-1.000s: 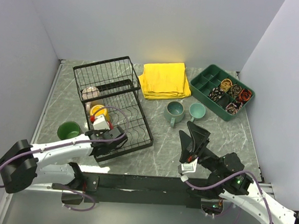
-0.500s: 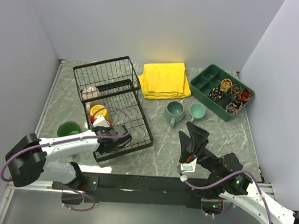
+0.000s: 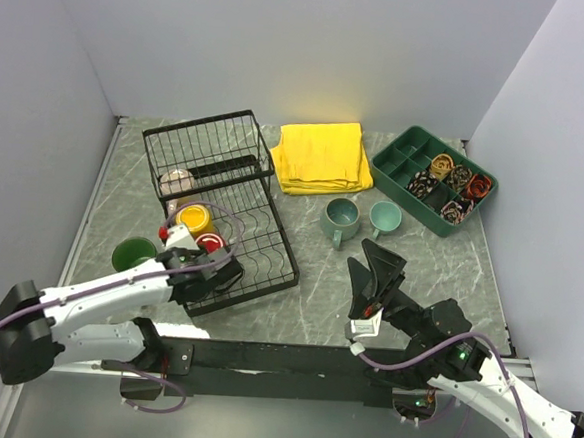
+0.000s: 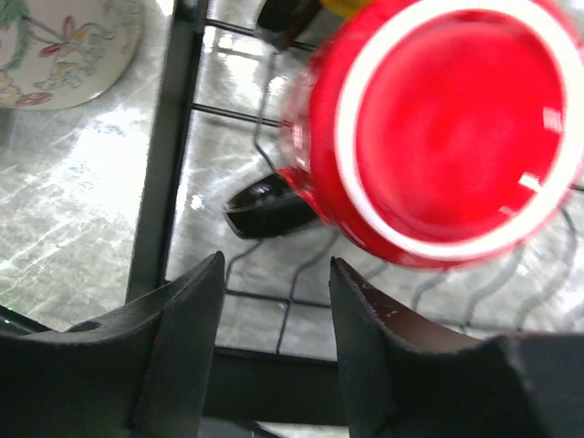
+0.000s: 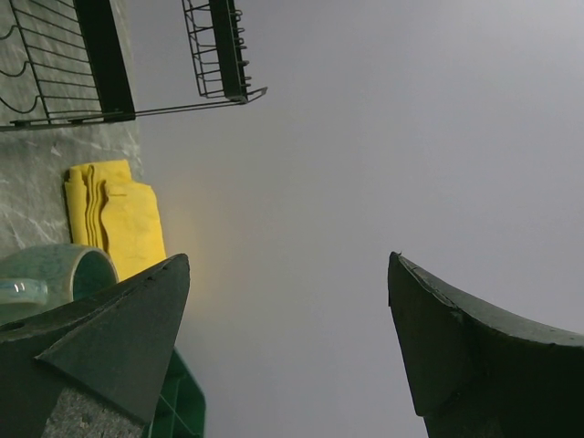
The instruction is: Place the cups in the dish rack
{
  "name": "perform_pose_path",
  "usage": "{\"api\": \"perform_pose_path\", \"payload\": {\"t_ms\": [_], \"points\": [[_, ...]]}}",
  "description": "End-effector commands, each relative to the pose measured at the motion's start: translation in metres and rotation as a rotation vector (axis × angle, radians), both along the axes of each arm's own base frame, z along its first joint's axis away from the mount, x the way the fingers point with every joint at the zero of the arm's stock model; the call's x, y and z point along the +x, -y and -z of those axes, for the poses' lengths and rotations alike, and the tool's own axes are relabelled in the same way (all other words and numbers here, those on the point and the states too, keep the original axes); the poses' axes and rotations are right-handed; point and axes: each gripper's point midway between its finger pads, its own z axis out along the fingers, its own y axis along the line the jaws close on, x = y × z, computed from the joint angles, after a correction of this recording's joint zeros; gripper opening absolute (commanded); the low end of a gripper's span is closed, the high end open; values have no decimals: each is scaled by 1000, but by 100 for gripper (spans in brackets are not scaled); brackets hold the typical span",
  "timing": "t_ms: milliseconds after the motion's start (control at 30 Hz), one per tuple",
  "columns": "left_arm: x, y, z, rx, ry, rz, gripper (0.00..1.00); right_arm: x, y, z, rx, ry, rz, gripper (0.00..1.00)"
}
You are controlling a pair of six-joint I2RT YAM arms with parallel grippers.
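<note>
The black wire dish rack [image 3: 237,180] stands at the left-centre. A yellow cup [image 3: 194,217] and a red cup [image 3: 210,241] sit in its slotted tray, and a cream patterned cup [image 3: 176,182] is at its left side. My left gripper [image 3: 218,269] is open and empty at the rack's near edge. In the left wrist view its gripper [image 4: 274,265] is just short of the red cup [image 4: 438,128], and the green cup's patterned outside shows at top left. A dark green cup [image 3: 132,255] stands on the table left of the rack. Two teal cups [image 3: 341,217] [image 3: 384,217] stand mid-table. My right gripper [image 3: 380,257] is open, empty and pointing toward the back wall.
A folded yellow cloth [image 3: 321,156] lies at the back. A green divided tray [image 3: 433,179] with rolled items stands at the back right. White walls close in the table on three sides. One teal cup [image 5: 55,274] and the cloth [image 5: 114,219] show in the right wrist view.
My left gripper has let go of the red cup, which now sits in the rack beside the yellow cup, and has drawn up and to the left. The right arm has barely moved.
</note>
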Motion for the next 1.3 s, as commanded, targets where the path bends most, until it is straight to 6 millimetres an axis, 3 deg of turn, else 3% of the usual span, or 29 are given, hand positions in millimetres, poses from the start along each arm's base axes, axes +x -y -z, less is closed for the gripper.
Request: {"api": "perform_pose_path", "payload": {"t_ms": [0, 167, 333, 533, 700, 833, 1000, 1133, 1200, 1233, 1267], "points": [[2, 13, -28, -72, 36, 76, 57, 0, 2, -5, 39, -4, 5, 95], [2, 22, -50, -150, 86, 166, 61, 4, 6, -3, 65, -46, 34, 95], [-4, 24, -60, -164, 125, 310, 68, 8, 10, -1, 103, -107, 54, 96], [-13, 63, -100, -382, 286, 581, 85, 10, 10, 10, 142, -205, 56, 97], [-17, 74, -129, -437, 380, 698, 99, 11, 10, 31, 166, -361, 63, 98], [-15, 76, -148, -430, 436, 736, 96, 12, 7, 49, 128, -474, 83, 98], [-6, 78, -158, -389, 471, 752, 96, 18, 8, 49, 162, -604, 131, 100], [-3, 84, -167, -398, 497, 770, 97, 24, 7, 70, 118, -820, 195, 100], [-4, 89, -172, -418, 512, 782, 96, 24, 8, 65, 137, -943, 222, 99], [-4, 89, -174, -425, 519, 783, 96, 30, 5, 75, 139, -1051, 245, 99], [-5, 90, -175, -436, 522, 782, 96, 27, 4, 63, 141, -1103, 233, 99]]}}
